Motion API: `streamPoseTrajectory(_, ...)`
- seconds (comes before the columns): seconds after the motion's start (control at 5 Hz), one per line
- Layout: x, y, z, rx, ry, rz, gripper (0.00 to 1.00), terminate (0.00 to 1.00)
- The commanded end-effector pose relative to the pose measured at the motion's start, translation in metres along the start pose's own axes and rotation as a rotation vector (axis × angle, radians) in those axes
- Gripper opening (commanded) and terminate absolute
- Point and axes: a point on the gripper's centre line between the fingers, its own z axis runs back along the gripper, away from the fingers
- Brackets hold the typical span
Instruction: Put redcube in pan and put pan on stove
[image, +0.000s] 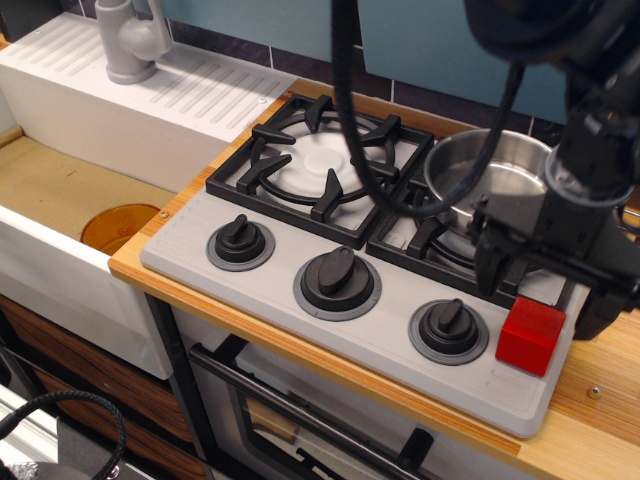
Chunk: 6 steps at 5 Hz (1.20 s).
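The redcube (530, 336) sits on the front right corner of the grey stove (380, 330), right of the third knob. The shiny steel pan (487, 176) stands on the right burner grate, partly hidden by the arm. My gripper (546, 288) hangs just above and behind the redcube, open, with one black finger (492, 262) to the cube's left and the other (602, 302) to its right. It holds nothing.
The left burner grate (318, 165) is bare. Three black knobs (338, 280) line the stove front. A white ridged sink unit (150, 100) with a grey tap (130, 40) stands at the left. Black cables (350, 100) hang over the stove. A wooden counter (600, 380) edges the right.
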Motion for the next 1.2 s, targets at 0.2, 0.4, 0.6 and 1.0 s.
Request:
streamPoseTrajectory(0.2,-0.006,-0.004,-0.005,0.001,-0.053,0.016,1.0,0.0)
streamPoseTrajectory(0.4,-0.01,-0.008,-0.013,0.008,-0.052,0.027,0.0,0.0)
streamPoseTrajectory(0.6,-0.011,-0.009,-0.008,0.012,-0.032,0.025,0.0,0.0)
streamPoseTrajectory(1.0,-0.005,-0.006,0.015,0.042,0.006,0.019,0.0,0.0)
